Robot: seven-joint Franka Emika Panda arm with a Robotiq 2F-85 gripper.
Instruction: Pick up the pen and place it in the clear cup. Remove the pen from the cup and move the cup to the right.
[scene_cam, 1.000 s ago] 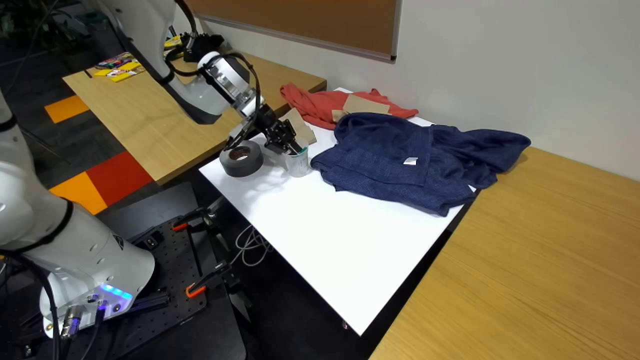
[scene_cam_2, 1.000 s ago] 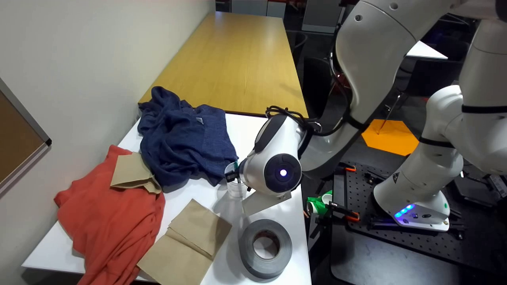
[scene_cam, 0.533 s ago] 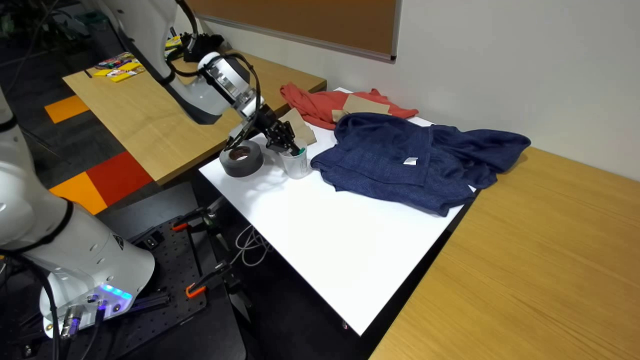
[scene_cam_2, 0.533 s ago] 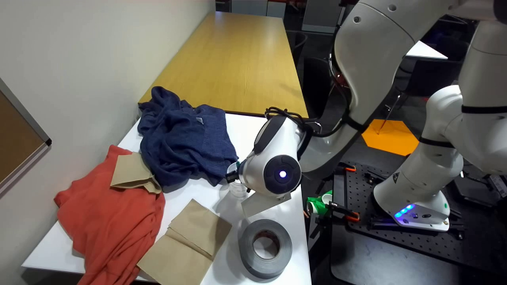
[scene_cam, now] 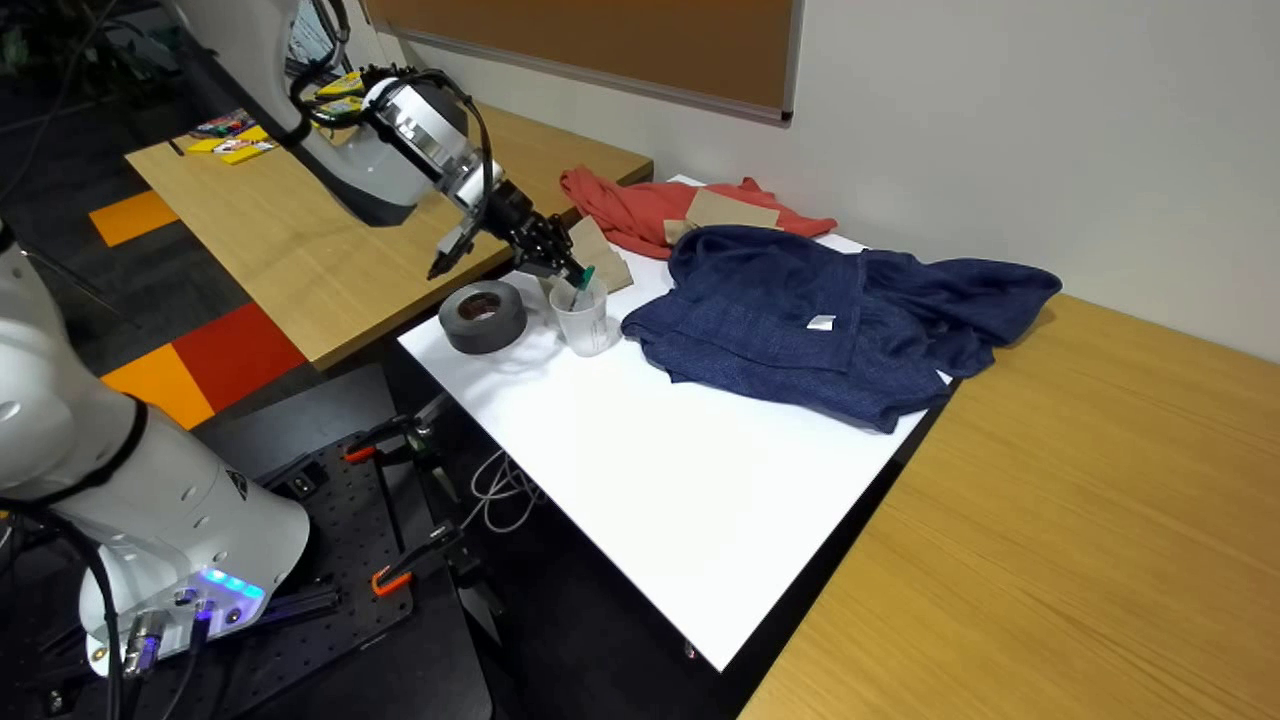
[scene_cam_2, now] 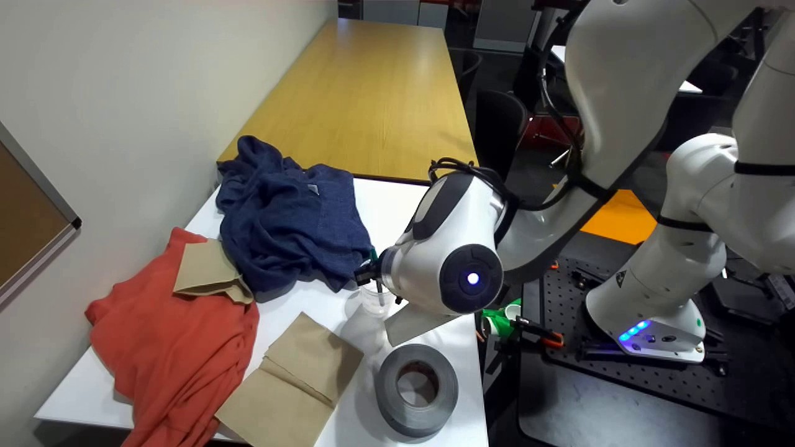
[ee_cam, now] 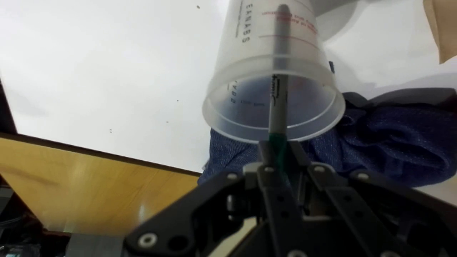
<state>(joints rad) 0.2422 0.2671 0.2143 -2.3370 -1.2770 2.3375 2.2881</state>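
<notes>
The pen, grey with a green end, is held by that green end between the fingertips of my gripper. Its grey length runs down through the rim into the clear cup, and its far end shows through the cup's wall. In an exterior view the cup stands on the white table, and the gripper is just above its rim with the green pen end sticking out. From the opposite side, the wrist partly covers the cup.
A grey tape roll lies beside the cup, and brown paper is behind it. A dark blue garment is close on the cup's far side. A red garment lies along the wall.
The fingers have closed onto the pen and risen from inside the cup's rim to above it, drawing the pen partly upward. The cup has shifted slightly toward the tape roll.
</notes>
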